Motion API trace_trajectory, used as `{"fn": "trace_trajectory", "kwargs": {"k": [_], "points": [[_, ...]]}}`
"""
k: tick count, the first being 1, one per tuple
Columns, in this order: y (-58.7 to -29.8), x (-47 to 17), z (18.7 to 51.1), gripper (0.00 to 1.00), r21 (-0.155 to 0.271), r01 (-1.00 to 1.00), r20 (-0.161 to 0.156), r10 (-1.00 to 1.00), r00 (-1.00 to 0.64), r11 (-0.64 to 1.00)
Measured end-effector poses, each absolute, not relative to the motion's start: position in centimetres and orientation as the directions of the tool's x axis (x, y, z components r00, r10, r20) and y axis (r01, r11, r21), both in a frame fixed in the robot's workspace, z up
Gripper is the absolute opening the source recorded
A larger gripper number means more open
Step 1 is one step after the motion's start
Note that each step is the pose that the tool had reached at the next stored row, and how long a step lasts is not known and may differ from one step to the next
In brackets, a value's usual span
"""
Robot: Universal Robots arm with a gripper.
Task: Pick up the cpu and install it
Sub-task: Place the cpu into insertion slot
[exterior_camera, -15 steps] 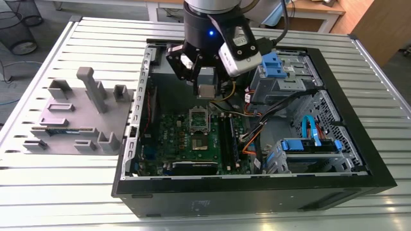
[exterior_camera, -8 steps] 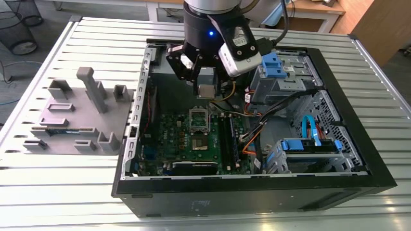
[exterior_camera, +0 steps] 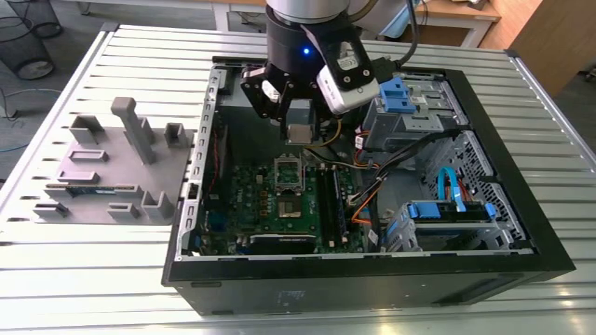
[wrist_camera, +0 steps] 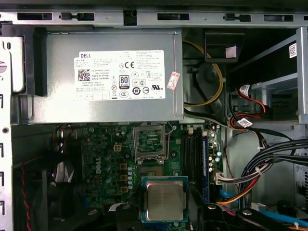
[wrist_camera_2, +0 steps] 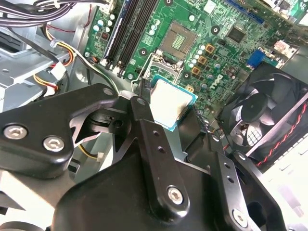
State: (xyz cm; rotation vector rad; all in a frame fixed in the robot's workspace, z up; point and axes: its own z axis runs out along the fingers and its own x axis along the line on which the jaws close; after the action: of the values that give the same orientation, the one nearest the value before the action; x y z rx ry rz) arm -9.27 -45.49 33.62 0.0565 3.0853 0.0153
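Fingers (wrist_camera_2: pixel 142 113) grip the cpu (wrist_camera_2: pixel 171 103) over the green board (wrist_camera_2: pixel 219 21).

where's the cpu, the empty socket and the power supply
cpu (wrist_camera: pixel 165 201), first wrist view, middle of its silver top
socket (wrist_camera: pixel 150 143), first wrist view, centre of its open contact area
power supply (wrist_camera: pixel 120 74), first wrist view, on its white label

In the exterior view, the computer case (exterior_camera: pixel 373 279) lay open on the table (exterior_camera: pixel 93 293). The tray (exterior_camera: pixel 102 164) sat beside the case at nine o'clock, also on the table. Inside the case, the board (exterior_camera: pixel 251 202) lay flat across the nine o'clock half, and a drive cage (exterior_camera: pixel 437 216) stood toward four o'clock. The socket (exterior_camera: pixel 287 171) sat on the board. The gripper (exterior_camera: pixel 298 127) hung over the case, just toward twelve o'clock of the socket, with the cpu (exterior_camera: pixel 298 132) clamped between its fingers, clear of the board.
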Motion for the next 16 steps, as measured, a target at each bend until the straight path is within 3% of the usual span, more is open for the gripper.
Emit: {"fn": "trace_trajectory", "kwargs": {"k": [16], "points": [[-45.61, -9.28, 33.35, 0.47, 0.011, 0.036, -0.055, 0.037, -0.998, 0.999]]}}
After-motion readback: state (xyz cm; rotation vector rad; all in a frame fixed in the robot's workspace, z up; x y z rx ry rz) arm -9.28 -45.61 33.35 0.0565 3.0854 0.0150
